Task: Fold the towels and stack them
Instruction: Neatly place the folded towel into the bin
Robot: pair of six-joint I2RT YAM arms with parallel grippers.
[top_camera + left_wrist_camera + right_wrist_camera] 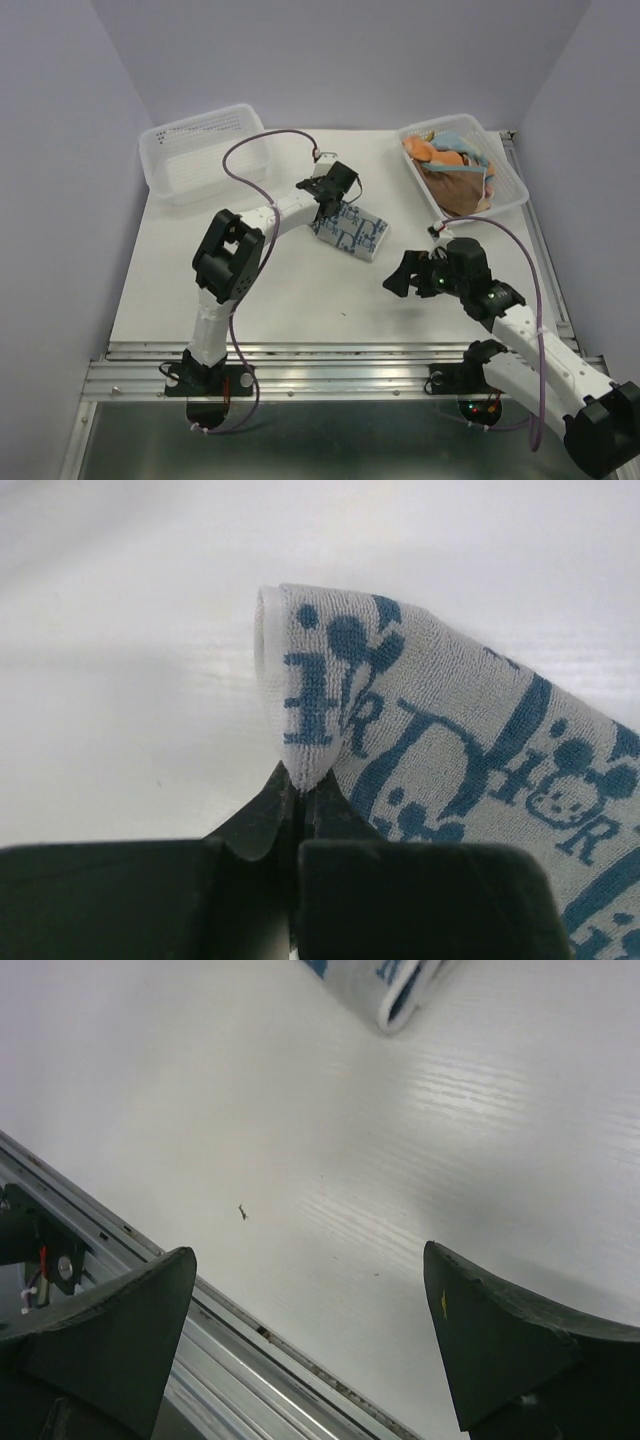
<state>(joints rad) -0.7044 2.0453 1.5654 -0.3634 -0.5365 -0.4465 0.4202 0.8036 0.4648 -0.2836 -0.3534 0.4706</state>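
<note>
In the left wrist view, my left hand [297, 798] is closed on a folded edge of the blue-white towel [450, 750]; the towel's far part runs off frame right. From above, it lies at tabletop [200, 290] centre. My right hand [398, 273], lower right, stands wide open. The upper-right basket [515, 182] holds bunched towels [450, 165], count unclear; a second basket [200, 150] sits upper left.
</note>
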